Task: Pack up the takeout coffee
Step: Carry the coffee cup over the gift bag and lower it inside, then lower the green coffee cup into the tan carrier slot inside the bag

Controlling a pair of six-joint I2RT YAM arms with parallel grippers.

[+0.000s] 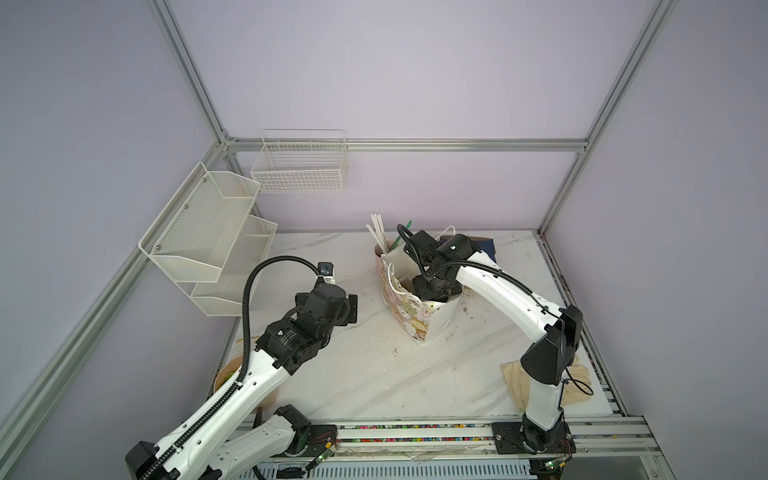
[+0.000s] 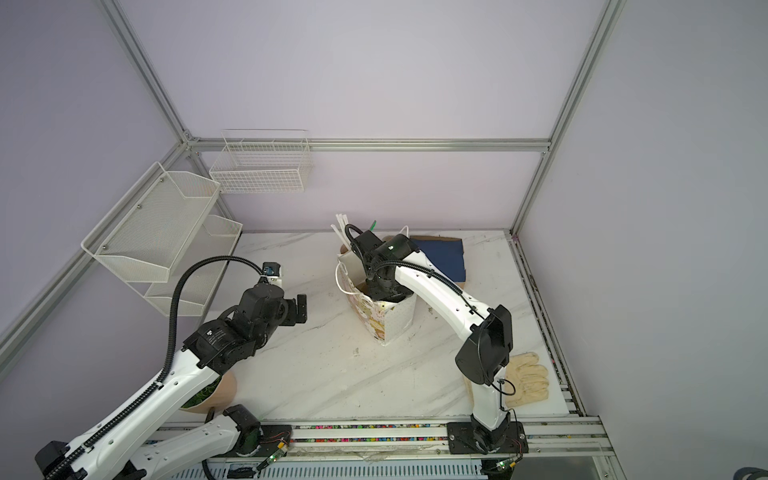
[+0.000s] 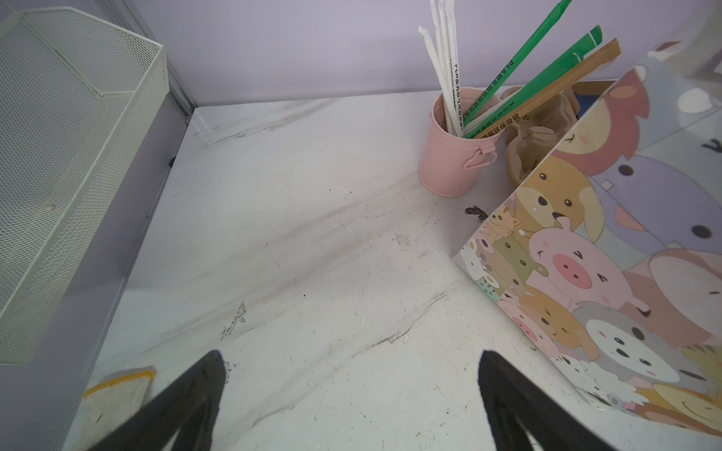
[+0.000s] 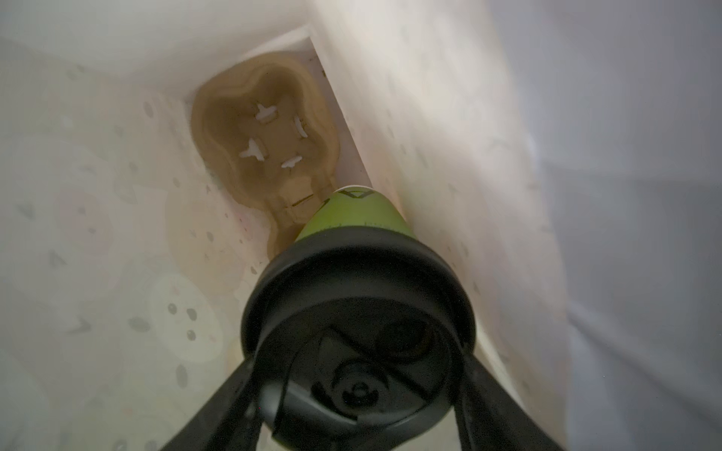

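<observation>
In both top views my right gripper (image 1: pixel 432 286) is down inside the open mouth of the paper bag (image 1: pixel 419 322), which stands on the table (image 1: pixel 374 374). My wrist hides what it holds. My left gripper (image 1: pixel 347 309) hovers beside the bag and apart from it, so nothing steadies the bag. One white handle cord (image 1: pixel 389 277) hangs near my right wrist.

In the left wrist view my left jaws stand wide apart, with only bare table between them. The animal-print side of the bag is just beside them. The pink mug (image 3: pixel 453 156) with straws (image 3: pixel 508 78) stands further back, near the bag.

In the right wrist view my right fingers (image 4: pixel 218 406) are clamped on both sides of the black lid (image 4: pixel 355 343) of the takeout coffee (image 4: pixel 355 214). The green cup points down at the pulp tray (image 4: pixel 265 136) on the bag floor, close to one bag wall. Its base covers the nearer well, and I cannot tell if it is seated.

I think the dangers are these:

- If the base lands on the ridge between the wells, the cup may tip when I let go.
- Because I hold it at the lid, a hard push down may pop the lid off.
- Because the bag is free, my arm or the cord may drag it or topple it when I pull out.
</observation>
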